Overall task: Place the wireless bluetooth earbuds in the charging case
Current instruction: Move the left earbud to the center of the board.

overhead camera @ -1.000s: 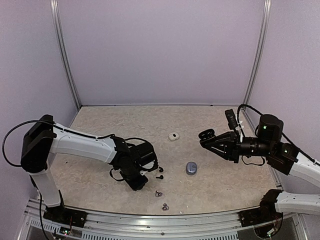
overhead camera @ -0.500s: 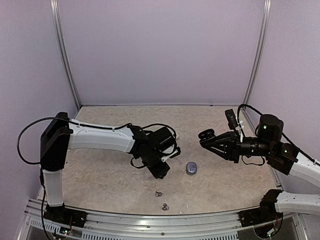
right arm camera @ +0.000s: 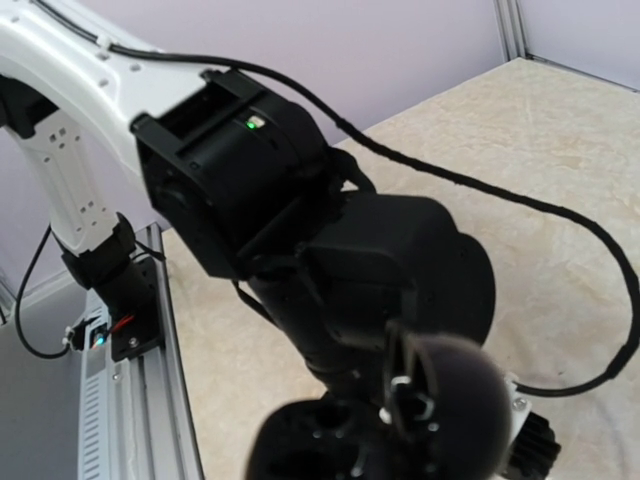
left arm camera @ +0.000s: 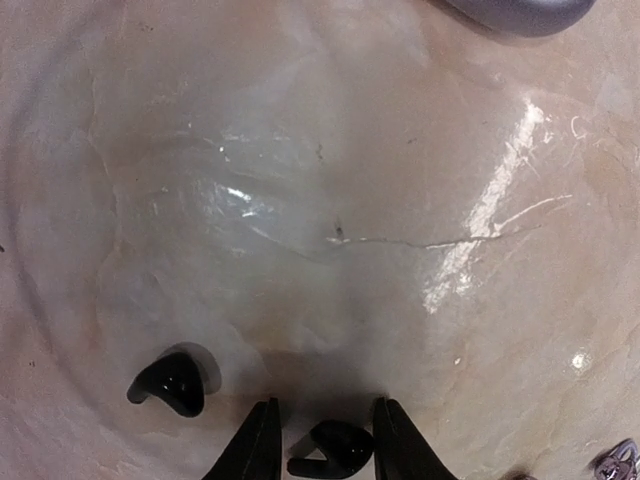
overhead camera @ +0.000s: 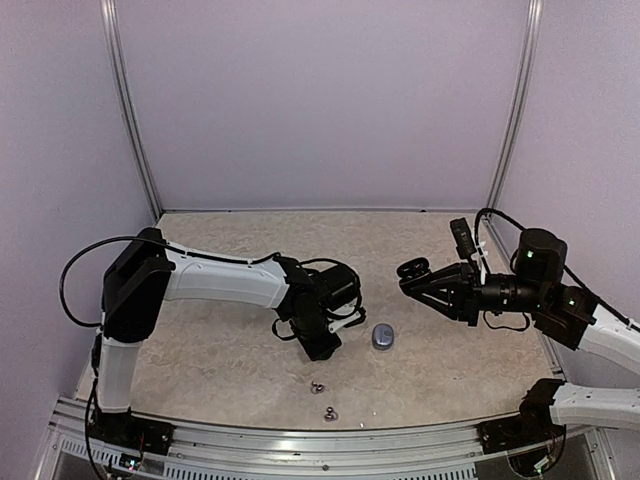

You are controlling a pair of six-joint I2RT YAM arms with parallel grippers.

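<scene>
In the left wrist view a black comma-shaped earbud [left arm camera: 338, 450] lies on the table between the tips of my left gripper [left arm camera: 326, 410]. The jaws stand open, with a thin gap on each side of it. A second black earbud [left arm camera: 170, 382] lies just to the left. My left gripper [overhead camera: 322, 348] is low over the table's middle, left of a grey closed case [overhead camera: 382, 336]. My right gripper [overhead camera: 425, 276] hovers at the right, shut on an open black charging case [overhead camera: 413, 268] whose blurred lid [right arm camera: 455, 400] shows at the bottom of the right wrist view.
Two small silvery earbuds [overhead camera: 317, 387] [overhead camera: 329, 412] lie near the front rail, one [left arm camera: 615, 462] showing at the left wrist view's corner. The grey case's edge [left arm camera: 520, 10] sits at that view's top. The enclosure's walls stand on three sides.
My left arm has swung right towards the grey case and its gripper now straddles a black earbud. The right arm with the black case has not moved.
</scene>
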